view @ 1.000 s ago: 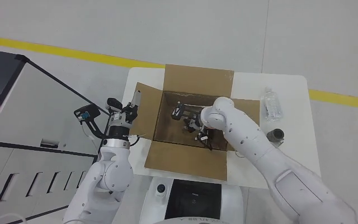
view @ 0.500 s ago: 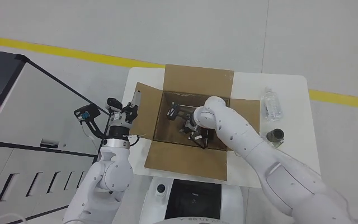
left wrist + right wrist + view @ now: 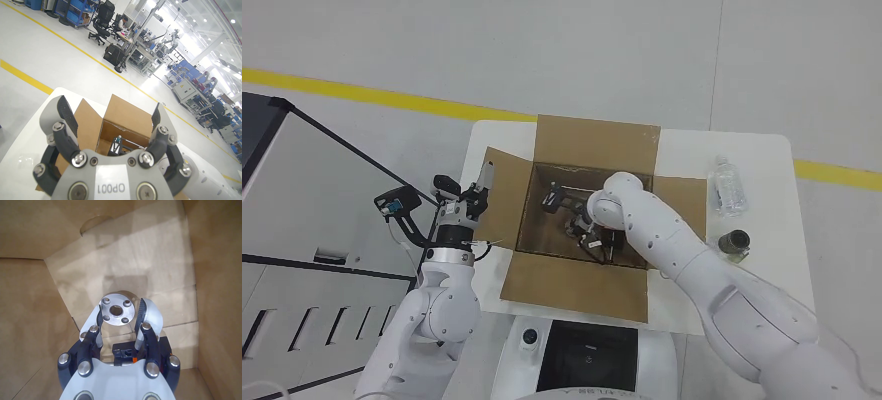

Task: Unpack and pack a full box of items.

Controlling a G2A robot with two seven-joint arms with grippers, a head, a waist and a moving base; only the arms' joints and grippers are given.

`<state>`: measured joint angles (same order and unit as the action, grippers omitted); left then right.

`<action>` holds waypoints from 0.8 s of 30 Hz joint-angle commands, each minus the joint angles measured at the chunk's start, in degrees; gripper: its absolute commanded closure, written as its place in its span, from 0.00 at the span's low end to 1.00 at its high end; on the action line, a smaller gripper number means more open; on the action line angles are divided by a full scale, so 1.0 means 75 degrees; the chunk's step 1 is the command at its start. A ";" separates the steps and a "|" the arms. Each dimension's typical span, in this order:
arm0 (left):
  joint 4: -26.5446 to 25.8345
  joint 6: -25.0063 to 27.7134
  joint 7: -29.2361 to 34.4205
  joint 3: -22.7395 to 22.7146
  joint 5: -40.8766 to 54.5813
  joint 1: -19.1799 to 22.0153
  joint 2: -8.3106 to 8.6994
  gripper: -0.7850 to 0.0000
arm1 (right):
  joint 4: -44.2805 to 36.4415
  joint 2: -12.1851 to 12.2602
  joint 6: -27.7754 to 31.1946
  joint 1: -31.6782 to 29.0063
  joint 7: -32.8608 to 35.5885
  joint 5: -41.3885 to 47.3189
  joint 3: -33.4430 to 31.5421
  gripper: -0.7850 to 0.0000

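Left arm: I see it off the table's left edge, outside the carton, wrist pointing towards the box's left flap.
Left gripper (image 3: 110, 104): jaws spread wide, with nothing between them. From its own camera I look through the gap at the open carton.
Table (image 3: 492, 140): white, and it carries everything else.
Box (image 3: 597, 135): brown cardboard in the middle of the table, all four flaps folded outwards and the top open. The inside is in shadow from above.
Right arm: it comes in from the right and bends down over the near right rim, so the wrist is inside the box.
Right gripper (image 3: 120, 306): low inside the box and pointing at the floor. The jaws are partly spread, one on each side of the flange, and not pinched on it.
Pads (image 3: 140, 311): one looks to be against the flange's rim and the other stands just off it (I can't tell whether there is real contact on the near side).
Flange (image 3: 117, 313): a round metal disc with a centre bore and four small holes, lying flat on the box floor between the fingers.
Black block (image 3: 122, 351): also on the box floor, just behind the fingers and partly hidden by the gripper, with a small orange piece at its side.
Bottle (image 3: 729, 186): clear plastic, lying on its side on the table to the right of the box, well apart from it.
Dark cylinder (image 3: 735, 243): a short dark item on the table near the bottle, on the robot's side of it. It is too small for me to identify.
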<state>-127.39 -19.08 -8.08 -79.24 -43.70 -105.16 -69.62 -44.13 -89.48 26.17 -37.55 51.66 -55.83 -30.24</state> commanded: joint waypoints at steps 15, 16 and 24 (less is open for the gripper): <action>0.0000 0.0001 0.0000 0.0000 0.0000 -0.0002 0.0000 0.00 | 0.1023 -0.0317 0.0517 0.0204 -0.0309 0.0450 0.0044 1.00; 0.0000 0.0001 0.0000 0.0000 0.0000 -0.0002 0.0000 0.00 | 0.1086 -0.0341 0.0580 0.0224 -0.0344 0.0480 0.0049 1.00; 0.0000 0.0001 0.0000 0.0000 0.0000 -0.0002 0.0000 0.00 | 0.1420 -0.0439 0.0731 0.0360 -0.0676 0.0523 0.0022 1.00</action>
<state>-127.39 -19.08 -8.08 -79.24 -43.70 -105.16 -69.62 -33.67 -92.79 31.61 -34.91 46.81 -51.78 -30.01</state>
